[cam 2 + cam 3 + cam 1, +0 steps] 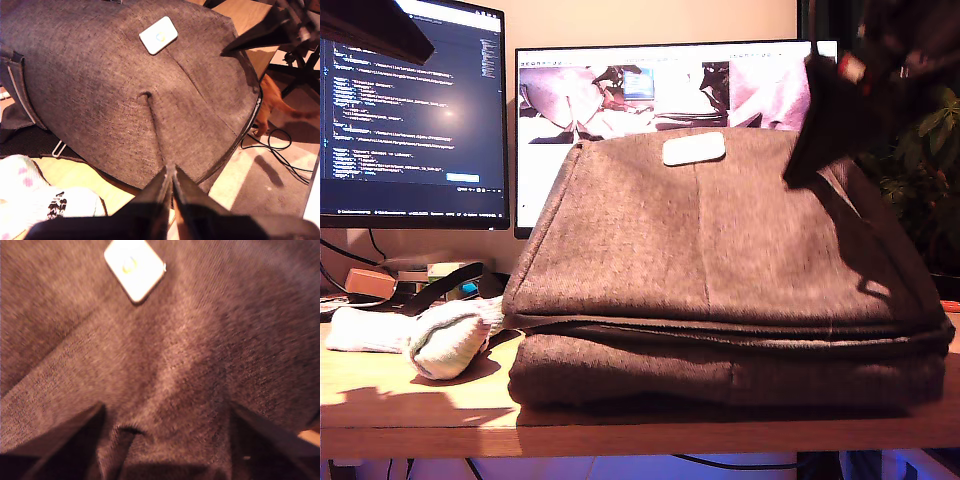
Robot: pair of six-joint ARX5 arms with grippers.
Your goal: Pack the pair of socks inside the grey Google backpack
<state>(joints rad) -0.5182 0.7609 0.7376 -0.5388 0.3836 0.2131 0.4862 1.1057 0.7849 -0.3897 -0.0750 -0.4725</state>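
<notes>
Pincers differ: the first pincer (171, 187) is closed, its tips nipping a ridge of cloth on the grey Google backpack (720, 270), while the second pincer (165, 440) hovers spread wide over the same fabric, holding nothing. The backpack lies flat on the desk (420, 400) — the pair of socks (440, 340) rests beside it toward the exterior view's left, with bare desk in front.

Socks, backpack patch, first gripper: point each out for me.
Socks (445, 340), exterior view, rolled end.
Patch (158, 35), first wrist view, its centre.
My first gripper (171, 175), first wrist view, fingertips closed together over the backpack (100, 90) fabric.
</notes>
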